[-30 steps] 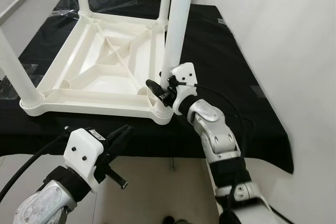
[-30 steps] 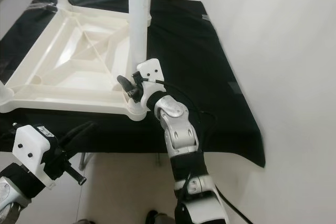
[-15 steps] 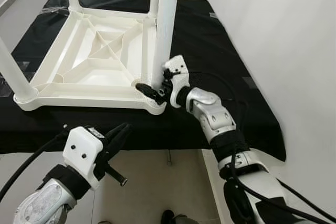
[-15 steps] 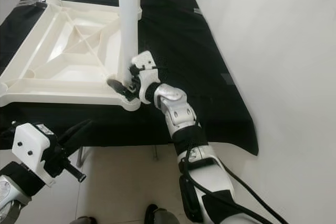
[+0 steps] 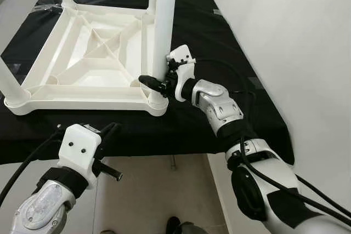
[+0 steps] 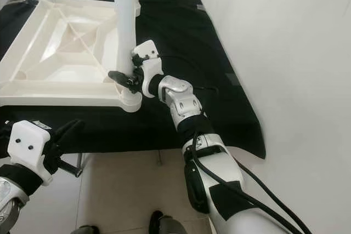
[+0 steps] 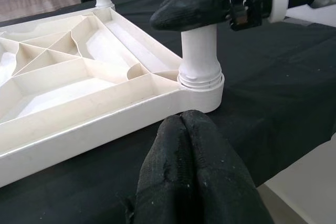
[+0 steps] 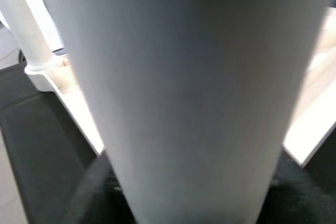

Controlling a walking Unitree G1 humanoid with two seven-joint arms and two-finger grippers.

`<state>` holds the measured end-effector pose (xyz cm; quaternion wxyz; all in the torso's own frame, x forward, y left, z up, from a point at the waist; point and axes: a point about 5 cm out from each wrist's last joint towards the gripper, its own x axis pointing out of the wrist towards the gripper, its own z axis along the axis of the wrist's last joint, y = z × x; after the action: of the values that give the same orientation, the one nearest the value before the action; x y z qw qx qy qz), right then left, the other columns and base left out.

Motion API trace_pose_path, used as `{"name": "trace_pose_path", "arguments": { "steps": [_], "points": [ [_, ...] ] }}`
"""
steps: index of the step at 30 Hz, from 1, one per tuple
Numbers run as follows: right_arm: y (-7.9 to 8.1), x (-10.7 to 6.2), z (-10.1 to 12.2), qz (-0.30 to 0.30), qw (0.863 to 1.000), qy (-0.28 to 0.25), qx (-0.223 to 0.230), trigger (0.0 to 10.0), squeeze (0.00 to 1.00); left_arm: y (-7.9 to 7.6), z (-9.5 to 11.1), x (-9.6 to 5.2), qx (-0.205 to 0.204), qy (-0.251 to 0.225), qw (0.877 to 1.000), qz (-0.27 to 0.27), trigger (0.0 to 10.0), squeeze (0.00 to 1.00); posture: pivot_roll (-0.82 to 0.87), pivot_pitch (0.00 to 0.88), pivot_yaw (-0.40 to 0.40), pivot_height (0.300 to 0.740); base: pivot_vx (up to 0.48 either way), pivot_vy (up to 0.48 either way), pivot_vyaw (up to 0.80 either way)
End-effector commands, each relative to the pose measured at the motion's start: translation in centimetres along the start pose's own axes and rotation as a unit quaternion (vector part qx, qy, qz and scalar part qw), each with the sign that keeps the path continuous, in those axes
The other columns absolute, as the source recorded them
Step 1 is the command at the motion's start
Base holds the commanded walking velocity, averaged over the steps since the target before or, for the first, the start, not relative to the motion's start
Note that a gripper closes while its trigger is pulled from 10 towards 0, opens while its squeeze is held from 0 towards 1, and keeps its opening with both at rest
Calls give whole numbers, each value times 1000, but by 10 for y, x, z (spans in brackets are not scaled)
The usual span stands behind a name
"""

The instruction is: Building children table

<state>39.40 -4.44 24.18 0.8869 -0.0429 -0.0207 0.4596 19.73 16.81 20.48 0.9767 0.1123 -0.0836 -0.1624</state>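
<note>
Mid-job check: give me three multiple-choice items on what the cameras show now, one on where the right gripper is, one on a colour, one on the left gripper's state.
1. Where is the right gripper?
A. around the near-right table leg, just above its corner socket
B. on the floor
C. at the far-left leg

2. What colour is the cloth under the upturned tabletop?
A. red
B. black
C. white

3. How is the left gripper?
A. clamped on a leg
B. wide open
C. shut, holding nothing

Key: 1 A, its black fingers wrap the leg's base; 2 B, dark fabric surrounds the white plastic; 3 C, the left wrist view shows its fingertips pressed together.
</note>
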Motion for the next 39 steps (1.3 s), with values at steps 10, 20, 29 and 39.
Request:
{"name": "trace_pose_path", "arguments": {
  "steps": [10,20,29,39],
  "points": [
    [-1,4,-6,-12,999,33,-6,0,0,-1,-6,-1,-1,24,1000,12,10000,0,199,258,-170,740,0,0,0],
    [41,-25,-68,-235,969,66,39,0,0,0,-4,3,-7,13,1000,21,10000,0,137,256,-184,740,0,0,0],
    [35,-5,-52,-201,978,56,20,10000,0,-1,-3,8,-14,5,999,30,10000,0,133,240,-194,740,0,0,0],
    [50,0,-28,-118,992,-3,36,10000,1000,-1,-2,8,-14,6,999,30,10000,0,141,234,-183,740,0,0,0]
  ]
}}
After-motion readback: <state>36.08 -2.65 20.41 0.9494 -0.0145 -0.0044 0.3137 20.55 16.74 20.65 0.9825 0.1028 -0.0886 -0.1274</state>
